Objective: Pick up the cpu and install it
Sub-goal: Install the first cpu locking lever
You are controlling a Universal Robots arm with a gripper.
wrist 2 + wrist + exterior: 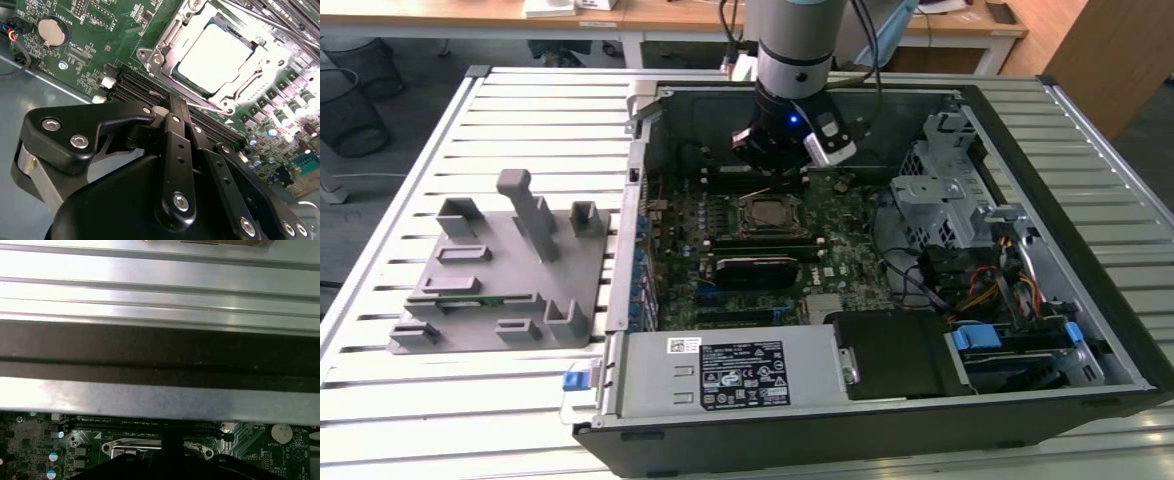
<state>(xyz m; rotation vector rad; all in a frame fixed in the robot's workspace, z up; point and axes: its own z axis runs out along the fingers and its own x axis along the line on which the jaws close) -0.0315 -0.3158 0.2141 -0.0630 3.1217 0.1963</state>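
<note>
The chip (pixel 216 54) lay flat in its socket frame (pixel 165 37) on the green board (pixel 70 70); the gripper (pixel 176 107) hovered just beside that frame, fingers together, holding nothing.

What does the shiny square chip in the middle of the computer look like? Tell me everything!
The cpu is a flat square with a pale, silvery metal top and rounded corners. It lies flat in its socket on the green motherboard, framed by a metal bracket. Nothing grips it; the gripper sits beside the socket.
</note>
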